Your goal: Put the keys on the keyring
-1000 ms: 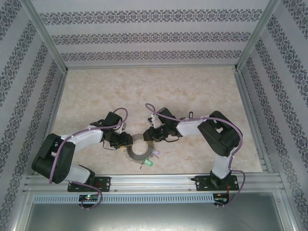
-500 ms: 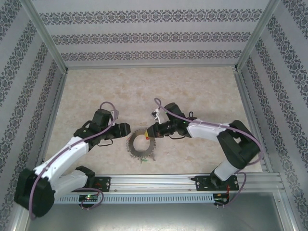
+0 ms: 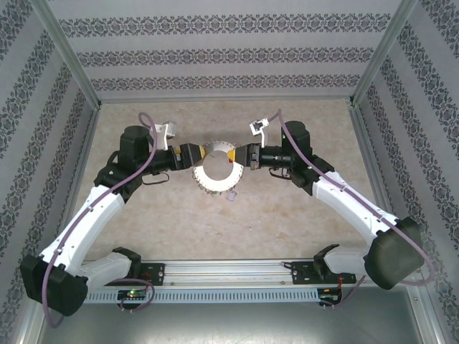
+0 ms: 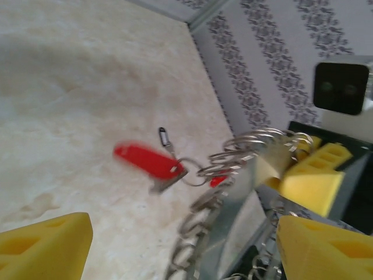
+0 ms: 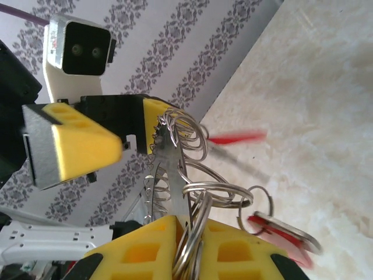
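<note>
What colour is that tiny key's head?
The oval plastic key head is bright red; left wrist view shows best.

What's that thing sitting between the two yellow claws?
The keyring spans the gap between the left gripper and the right gripper, plain in the top view.

**Keyring between two grippers**

Seen from above, a large flat grey metal keyring (image 3: 208, 185), fringed with wire loops, is held over the pale stone-patterned table (image 3: 301, 215). The left gripper (image 3: 191, 155) is at its left rim and the right gripper (image 3: 242, 156) at its right rim. In the right wrist view, a small red-headed metal key (image 5: 280, 233) dangles from a loop to the right of the ring. Behind it is a blurred streak, probably the second key (image 5: 236, 138).
</note>
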